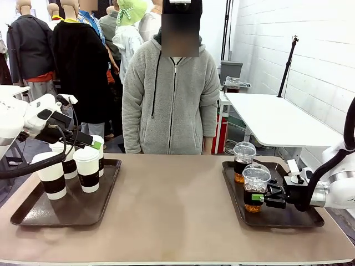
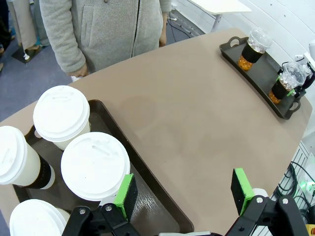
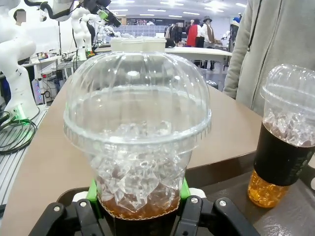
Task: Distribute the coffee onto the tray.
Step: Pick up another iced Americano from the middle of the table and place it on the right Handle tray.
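Observation:
Several white paper coffee cups (image 1: 87,169) with white lids and dark sleeves stand on the left brown tray (image 1: 33,213). My left gripper (image 1: 91,141) hovers above them, open. In the left wrist view its green pads (image 2: 125,196) stand wide apart, one over a lidded cup (image 2: 96,164), the other over bare table. Two clear dome-lidded cups of dark iced coffee are on the right tray (image 1: 288,219). My right gripper (image 1: 258,197) is shut on the near one (image 1: 256,185), low on its sides (image 3: 138,132); the other (image 1: 244,160) (image 3: 285,142) stands free behind it.
A person in a grey zip hoodie (image 1: 169,94) stands at the far edge of the table, arms down. The brown tabletop (image 1: 172,205) lies bare between the two trays. A white table (image 1: 277,119) stands behind at the right.

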`<state>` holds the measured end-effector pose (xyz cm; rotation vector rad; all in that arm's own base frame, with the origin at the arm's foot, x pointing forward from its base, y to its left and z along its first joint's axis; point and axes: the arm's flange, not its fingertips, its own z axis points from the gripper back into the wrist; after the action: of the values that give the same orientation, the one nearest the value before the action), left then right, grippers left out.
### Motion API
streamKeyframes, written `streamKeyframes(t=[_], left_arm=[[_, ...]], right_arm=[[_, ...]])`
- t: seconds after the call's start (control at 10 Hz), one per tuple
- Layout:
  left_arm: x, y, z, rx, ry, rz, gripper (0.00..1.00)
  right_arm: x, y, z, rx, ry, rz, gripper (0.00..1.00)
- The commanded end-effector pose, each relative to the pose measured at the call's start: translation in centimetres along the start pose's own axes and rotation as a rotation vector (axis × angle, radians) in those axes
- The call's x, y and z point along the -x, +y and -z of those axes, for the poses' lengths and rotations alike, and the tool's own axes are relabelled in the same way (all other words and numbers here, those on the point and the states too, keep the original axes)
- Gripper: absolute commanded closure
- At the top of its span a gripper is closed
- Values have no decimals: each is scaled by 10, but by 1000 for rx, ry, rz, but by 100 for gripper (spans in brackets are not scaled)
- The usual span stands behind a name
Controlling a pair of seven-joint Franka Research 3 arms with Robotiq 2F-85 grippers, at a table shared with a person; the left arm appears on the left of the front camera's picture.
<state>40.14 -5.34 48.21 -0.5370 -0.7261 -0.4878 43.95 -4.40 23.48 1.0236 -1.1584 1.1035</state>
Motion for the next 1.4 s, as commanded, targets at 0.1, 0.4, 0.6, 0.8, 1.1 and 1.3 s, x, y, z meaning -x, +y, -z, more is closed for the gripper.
streamKeyframes(t=[0.1, 0.4, 0.6, 0.8, 1.1, 1.3], left_arm=[[1, 4, 3, 19, -16, 15, 0], [1, 4, 3, 19, -16, 15, 0], [1, 4, 3, 19, -16, 15, 0], [1, 4, 3, 19, -16, 15, 0], [1, 4, 3, 19, -16, 15, 0], [1, 4, 3, 19, -16, 15, 0]], right_arm=[[15, 2, 10, 6, -10, -24, 35], [17, 3, 11, -17, 9, 6, 1], [18, 5, 9, -21, 15, 23, 0], [18, 9, 4, -17, 24, 37, 0], [17, 16, -12, 15, 41, 50, 0], [14, 22, -29, 48, 54, 61, 0]])
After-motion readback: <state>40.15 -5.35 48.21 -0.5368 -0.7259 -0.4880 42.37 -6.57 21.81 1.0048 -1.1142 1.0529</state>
